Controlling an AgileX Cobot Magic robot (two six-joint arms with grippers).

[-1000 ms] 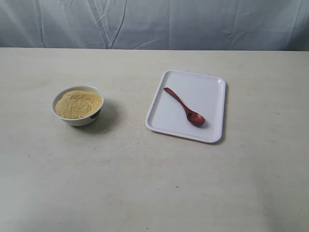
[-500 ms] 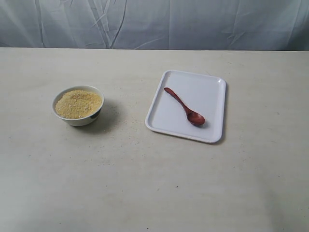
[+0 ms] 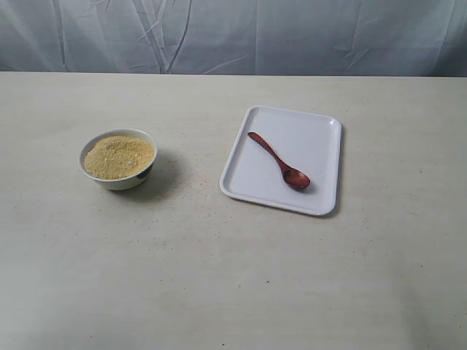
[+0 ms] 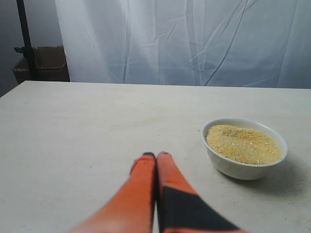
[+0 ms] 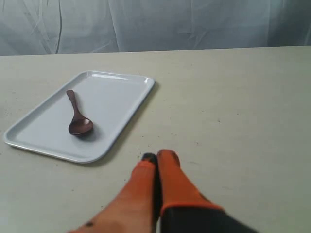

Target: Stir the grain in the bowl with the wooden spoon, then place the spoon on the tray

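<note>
The wooden spoon (image 3: 279,160) lies flat on the tray (image 3: 321,131), right of the bowl (image 3: 120,182) of grain (image 3: 118,156), its handle pointing far-left. Light, stiff and smooth, it probably needs a mid-handle pinch. The left hand (image 4: 156,156) and right hand (image 5: 157,156) are both closed and empty.
</note>
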